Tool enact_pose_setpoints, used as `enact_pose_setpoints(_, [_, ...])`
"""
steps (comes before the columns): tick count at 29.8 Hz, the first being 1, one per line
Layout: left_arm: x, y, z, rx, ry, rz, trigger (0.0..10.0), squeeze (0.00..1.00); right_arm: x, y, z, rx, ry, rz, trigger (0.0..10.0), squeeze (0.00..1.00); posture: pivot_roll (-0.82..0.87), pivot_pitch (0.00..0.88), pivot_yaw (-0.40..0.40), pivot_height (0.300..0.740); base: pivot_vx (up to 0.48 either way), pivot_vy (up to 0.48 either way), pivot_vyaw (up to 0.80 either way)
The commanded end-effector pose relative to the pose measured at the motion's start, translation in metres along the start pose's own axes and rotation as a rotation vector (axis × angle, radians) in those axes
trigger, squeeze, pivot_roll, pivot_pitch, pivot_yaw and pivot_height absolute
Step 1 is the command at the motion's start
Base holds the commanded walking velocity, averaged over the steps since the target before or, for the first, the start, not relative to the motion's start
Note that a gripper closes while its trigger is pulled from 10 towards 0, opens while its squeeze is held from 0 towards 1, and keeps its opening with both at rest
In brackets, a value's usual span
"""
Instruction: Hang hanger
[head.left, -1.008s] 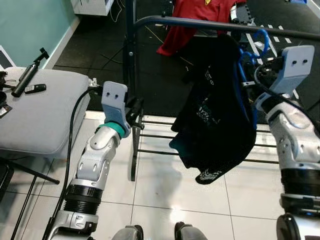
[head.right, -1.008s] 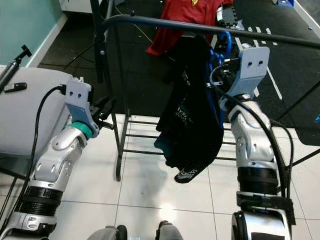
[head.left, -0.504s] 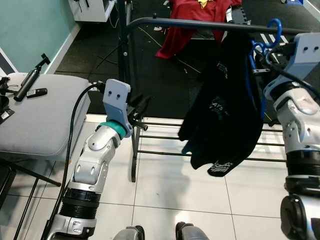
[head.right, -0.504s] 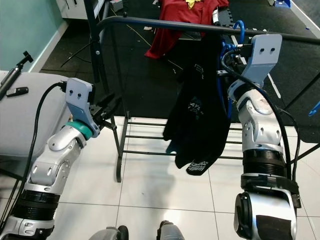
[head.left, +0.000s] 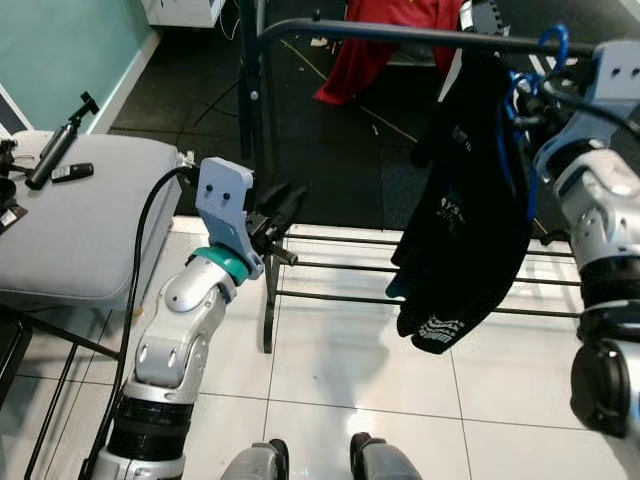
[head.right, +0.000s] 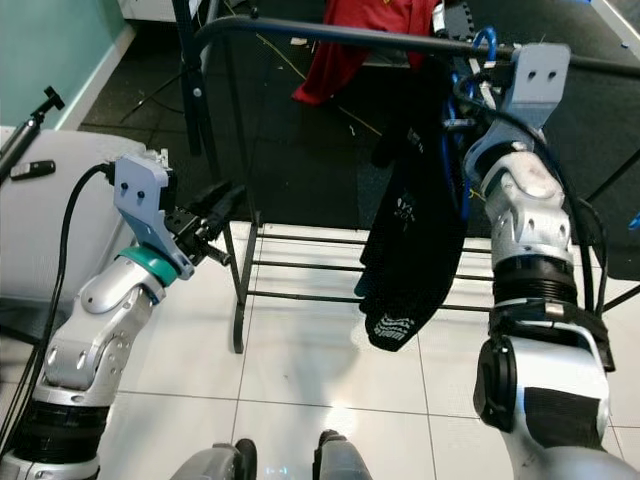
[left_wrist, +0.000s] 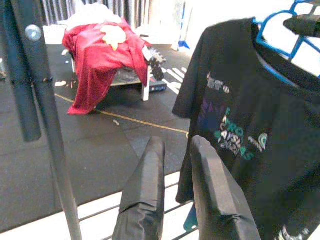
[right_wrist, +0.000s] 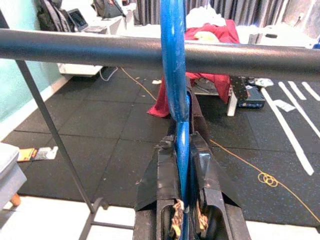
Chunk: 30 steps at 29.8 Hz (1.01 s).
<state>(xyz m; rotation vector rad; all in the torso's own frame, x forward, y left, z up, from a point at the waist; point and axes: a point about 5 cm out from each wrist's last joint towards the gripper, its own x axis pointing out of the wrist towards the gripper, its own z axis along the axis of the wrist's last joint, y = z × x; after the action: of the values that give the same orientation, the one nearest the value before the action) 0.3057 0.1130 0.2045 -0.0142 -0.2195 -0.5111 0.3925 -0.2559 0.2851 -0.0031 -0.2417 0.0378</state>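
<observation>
A blue hanger (head.left: 553, 45) carries a black printed T-shirt (head.left: 470, 200). My right gripper (right_wrist: 182, 137) is shut on the hanger's neck, just below its hook. It holds the hanger up at the black rail (head.left: 380, 33) of a clothes rack. The hook (head.right: 483, 45) crosses the rail (right_wrist: 75, 50); I cannot tell whether it rests on it. The shirt (left_wrist: 240, 130) hangs free below the rail. My left gripper (head.left: 285, 205) hovers near the rack's left post, slightly open and holding nothing, well left of the shirt.
The rack's upright post (head.left: 262, 150) and low cross bars (head.left: 340, 268) stand right in front of me. A red garment (left_wrist: 100, 55) lies draped on a stand behind the rack. A grey padded seat (head.left: 80, 220) with small items sits at my left.
My right gripper has carried the hanger and shirt forward and to the right. The left arm has moved a little too.
</observation>
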Motion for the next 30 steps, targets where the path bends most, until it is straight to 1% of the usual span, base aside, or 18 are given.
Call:
enact_pose_setpoints(1, [-0.004,-0.002,-0.003,-0.004,0.020,-0.015,10.0,0.00,0.001,-0.007,0.011,-0.005,-0.046,-0.014,10.0,0.00,-0.01,0.175,0.023,0.740,0.000,0.000,0.00])
enact_pose_setpoints(7, [-0.008,-0.004,-0.003,-0.002,0.034,-0.033,10.0,0.00,0.004,-0.010,0.015,0.002,-0.052,-0.021,10.0,0.00,0.00,0.183,0.022,0.740,0.000,0.000,0.00])
enact_pose_setpoints(8, [-0.010,-0.006,-0.004,0.002,0.049,-0.056,10.0,0.00,0.005,-0.012,0.016,0.015,-0.048,-0.024,10.0,0.00,0.00,0.189,0.023,0.740,0.000,0.000,0.00])
enact_pose_setpoints(9, [-0.010,-0.006,-0.004,0.002,0.049,-0.056,10.0,0.00,0.005,-0.012,0.016,0.015,-0.048,-0.024,10.0,0.00,0.00,0.189,0.023,0.740,0.000,0.000,0.00])
enact_pose_setpoints(10, [-0.012,-0.008,-0.004,0.004,0.062,-0.085,10.0,0.00,0.007,-0.013,0.017,0.025,-0.038,-0.027,10.0,0.00,0.00,0.192,0.023,0.740,0.000,0.000,0.00])
enact_pose_setpoints(12, [-0.012,-0.008,-0.004,0.004,0.062,-0.085,10.0,0.00,0.007,-0.013,0.017,0.025,-0.038,-0.027,10.0,0.00,0.00,0.192,0.023,0.740,0.000,0.000,0.00])
enact_pose_setpoints(14, [-0.015,-0.015,-0.003,0.015,0.071,-0.148,10.0,0.00,0.009,-0.016,0.017,0.044,-0.011,-0.034,10.0,0.00,0.01,0.203,0.025,0.740,0.000,0.000,0.00])
enact_pose_setpoints(15, [-0.015,-0.015,-0.003,0.015,0.071,-0.148,10.0,0.00,0.009,-0.016,0.017,0.044,-0.011,-0.034,10.0,0.00,0.01,0.203,0.025,0.740,0.000,0.000,0.00])
enact_pose_setpoints(18, [-0.016,-0.027,0.009,0.011,0.014,-0.226,10.0,0.00,0.012,-0.022,0.024,0.061,-0.002,-0.056,10.0,0.00,0.01,0.210,0.025,0.740,0.000,0.000,0.00])
enact_pose_setpoints(19, [-0.016,-0.027,0.009,0.011,0.014,-0.226,10.0,0.00,0.012,-0.022,0.024,0.061,-0.002,-0.056,10.0,0.00,0.01,0.210,0.025,0.740,0.000,0.000,0.00])
enact_pose_setpoints(20, [-0.017,-0.029,0.013,0.004,-0.005,-0.239,10.0,0.00,0.013,-0.024,0.027,0.064,-0.006,-0.062,10.0,0.00,0.01,0.213,0.025,0.740,0.000,0.000,0.00])
enact_pose_setpoints(22, [-0.017,-0.029,0.013,0.004,-0.005,-0.239,10.0,0.00,0.013,-0.024,0.027,0.064,-0.006,-0.062,10.0,0.00,0.01,0.213,0.025,0.740,0.000,0.000,0.00])
enact_pose_setpoints(24, [-0.018,-0.032,0.019,-0.008,-0.036,-0.259,10.0,0.00,0.014,-0.028,0.034,0.066,-0.016,-0.078,10.0,0.00,0.02,0.216,0.023,0.740,0.000,0.000,0.00])
enact_pose_setpoints(27, [-0.018,-0.032,0.019,-0.008,-0.036,-0.259,10.0,0.00,0.014,-0.028,0.034,0.066,-0.016,-0.078,10.0,0.00,0.02,0.216,0.023,0.740,0.000,0.000,0.00])
enact_pose_setpoints(28, [-0.018,-0.033,0.021,-0.008,-0.040,-0.265,10.0,0.00,0.014,-0.029,0.038,0.067,-0.021,-0.084,10.0,0.00,0.02,0.218,0.020,0.740,0.000,0.000,0.00])
enact_pose_setpoints(30, [-0.020,-0.033,0.020,0.003,-0.022,-0.278,10.0,0.00,0.015,-0.031,0.041,0.092,-0.019,-0.096,10.0,0.00,0.02,0.219,0.016,0.740,0.000,0.000,0.00])
